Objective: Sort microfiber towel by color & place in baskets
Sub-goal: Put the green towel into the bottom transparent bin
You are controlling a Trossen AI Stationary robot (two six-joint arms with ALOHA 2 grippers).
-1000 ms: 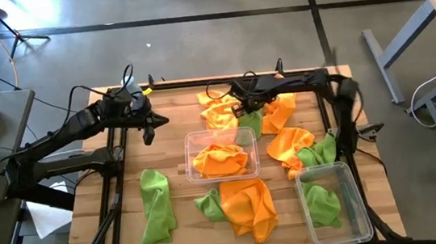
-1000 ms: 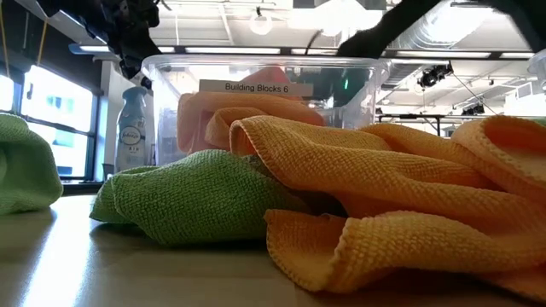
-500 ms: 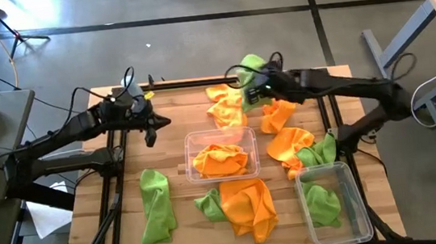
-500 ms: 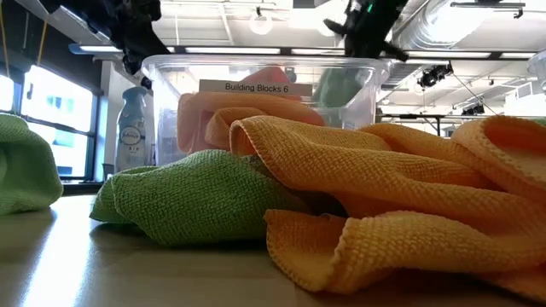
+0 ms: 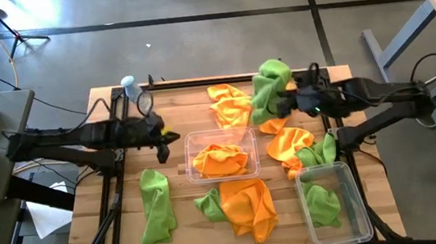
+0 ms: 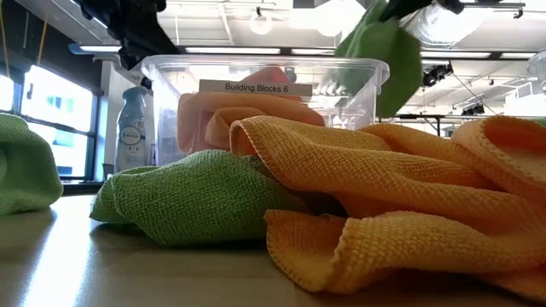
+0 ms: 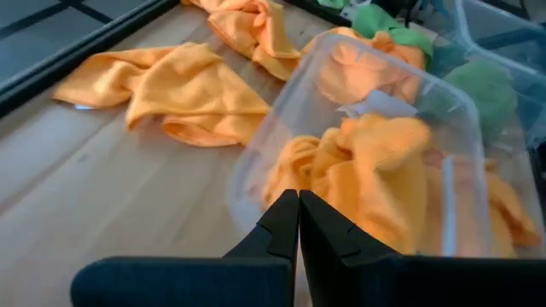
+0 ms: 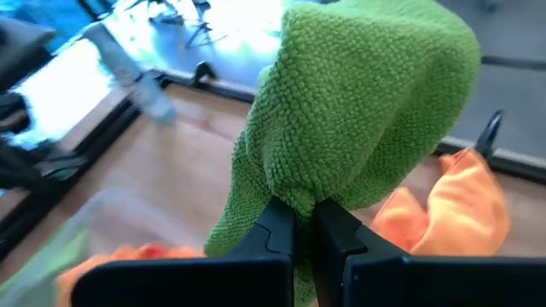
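We are holding a lime green towel (image 5: pixel 270 89) pinched in our right gripper (image 5: pixel 295 102), fingers closed on a fold of the cloth, which is hanging in the air past the far right corner of the central basket (image 5: pixel 190 145) (the clear tub already carrying orange towels). In the right wrist view the green cloth (image 8: pixel 358 128) is draping up and over our two dark fingers (image 8: pixel 275 220).

The relation that matters, as we judge it: the second basket (image 5: pixel 363 214), the one with a green towel lying inside, is sitting well apart from the central basket, toward the near right corner of the table (image 5: pixel 176 110), its long side running away from the front edge. From the hanging towel it lies back toward us and slightly to the right, with loose orange and green cloths lying between. Our right arm is the nearer one to that tub.

Our left gripper (image 5: pixel 163 146) is moving high in the air near the central basket's far left corner, its fingers pressed together on nothing. A spray bottle (image 5: pixel 128 86) is standing beyond it at the table's far edge.
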